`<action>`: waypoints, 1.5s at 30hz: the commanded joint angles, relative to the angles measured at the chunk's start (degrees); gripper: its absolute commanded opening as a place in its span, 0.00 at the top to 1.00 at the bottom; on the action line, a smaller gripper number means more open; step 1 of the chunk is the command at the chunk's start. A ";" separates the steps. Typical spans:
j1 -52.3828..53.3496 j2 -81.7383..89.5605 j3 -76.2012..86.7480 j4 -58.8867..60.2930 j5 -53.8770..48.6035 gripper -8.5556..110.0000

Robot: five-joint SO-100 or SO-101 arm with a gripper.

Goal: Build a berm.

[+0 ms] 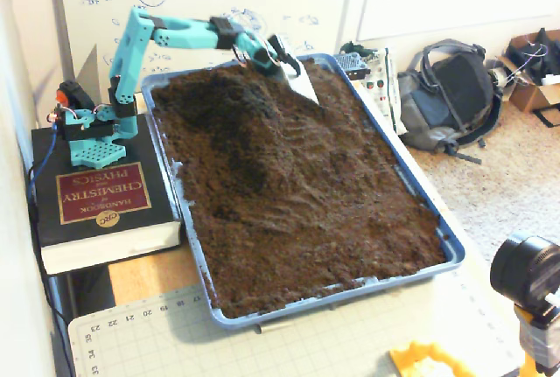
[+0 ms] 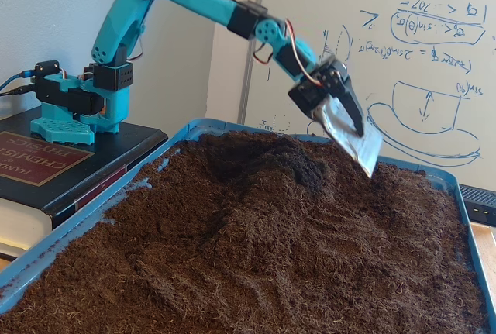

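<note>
From the high fixed view, the berm (image 1: 232,123) runs as a lumpy ridge down the left-rear part of the blue tray (image 1: 420,198). The gripper (image 1: 302,87), fitted with a flat silvery blade, hangs over the far soil; whether it is clenched cannot be told. The arm's base stands on a black book (image 1: 103,206) reading "HANDBOOK OF CHEMISTRY AND PHYSICS", upside down. A grey backpack (image 1: 451,97) lies on the carpet to the right, and a cutting mat (image 1: 262,346) sits in front.

From the low fixed view, the gripper (image 2: 358,142) is tilted above the soil, right of the berm (image 2: 271,163); a whiteboard (image 2: 411,55) with blue sketches stands behind
</note>
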 commanded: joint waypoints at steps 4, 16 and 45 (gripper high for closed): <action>2.55 -4.04 -5.19 -6.94 -0.53 0.92; 2.99 -16.08 -5.27 -7.03 -0.53 0.92; 2.29 -5.98 -4.13 24.43 -0.35 0.92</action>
